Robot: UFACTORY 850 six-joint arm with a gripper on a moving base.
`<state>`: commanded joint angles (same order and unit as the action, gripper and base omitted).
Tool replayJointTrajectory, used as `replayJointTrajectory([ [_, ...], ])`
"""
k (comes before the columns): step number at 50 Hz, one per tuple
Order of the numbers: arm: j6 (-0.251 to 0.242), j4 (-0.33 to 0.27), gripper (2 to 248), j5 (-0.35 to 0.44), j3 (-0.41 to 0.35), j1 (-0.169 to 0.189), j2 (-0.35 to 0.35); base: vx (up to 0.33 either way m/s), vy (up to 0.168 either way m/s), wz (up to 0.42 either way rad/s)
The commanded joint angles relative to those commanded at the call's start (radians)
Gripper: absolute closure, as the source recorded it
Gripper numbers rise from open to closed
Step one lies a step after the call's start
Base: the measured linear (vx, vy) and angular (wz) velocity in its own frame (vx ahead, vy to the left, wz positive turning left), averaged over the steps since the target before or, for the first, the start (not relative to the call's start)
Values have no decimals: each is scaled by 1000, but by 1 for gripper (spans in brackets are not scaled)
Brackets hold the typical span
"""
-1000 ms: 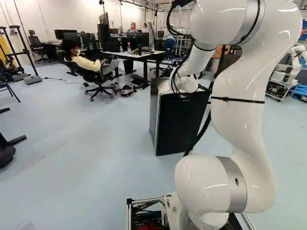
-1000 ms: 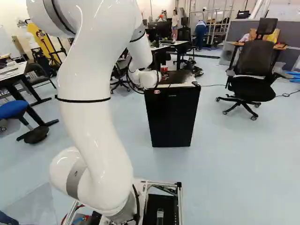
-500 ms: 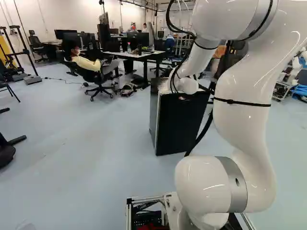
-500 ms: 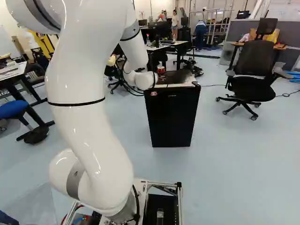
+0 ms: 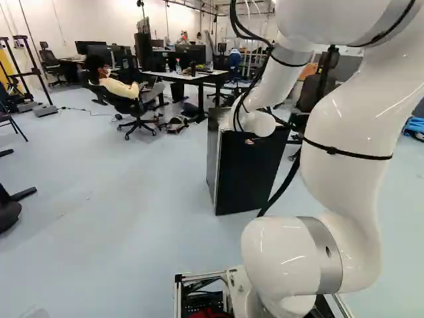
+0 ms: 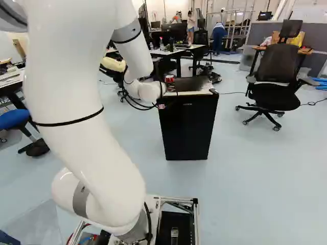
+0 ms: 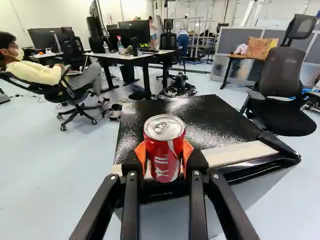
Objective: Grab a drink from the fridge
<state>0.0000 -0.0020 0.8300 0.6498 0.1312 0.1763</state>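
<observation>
The can (image 7: 165,147) is shining in smooth metal, the fridge (image 7: 192,112) is showing a glossy, speckled top, the arm (image 6: 87,158) is gleaming smoothly, and the office chair (image 6: 277,64) is looking matt and clothlike.

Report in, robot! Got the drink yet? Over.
Gripper shut on red can. Can upright between orange pads. Fridge top close ahead; office chair farther off.

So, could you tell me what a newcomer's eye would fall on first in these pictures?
Probably the red can, gripped between the orange-padded fingers in the wrist view. Next, the big white arm, left of the middle in the right base view, and the black fridge ahead of it.
</observation>
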Motion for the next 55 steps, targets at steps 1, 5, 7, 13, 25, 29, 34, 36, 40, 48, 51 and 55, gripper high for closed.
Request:
replayJointTrajectory([
  [1,0,0,157,1,-10,-2,-8,0,0,0],
  [5,0,0,157,3,-46,-11,-37,0,0,0],
  [7,0,0,157,5,-64,-15,-52,0,0,0],
  [13,0,0,157,9,-124,-29,-100,0,0,0],
  [25,0,1,157,18,-233,-54,-188,0,0,0],
  [29,0,1,157,20,-266,-62,-216,0,0,0],
  [34,0,1,157,23,-309,-72,-250,0,0,0],
  [36,0,1,157,24,-320,-75,-260,0,0,0],
  [40,0,1,157,26,-349,-81,-283,0,0,0],
  [48,0,1,157,30,-401,-93,-325,0,0,0],
  [51,0,1,157,32,-418,-98,-339,0,0,0],
  [55,0,2,157,34,-442,-103,-358,0,0,0],
])
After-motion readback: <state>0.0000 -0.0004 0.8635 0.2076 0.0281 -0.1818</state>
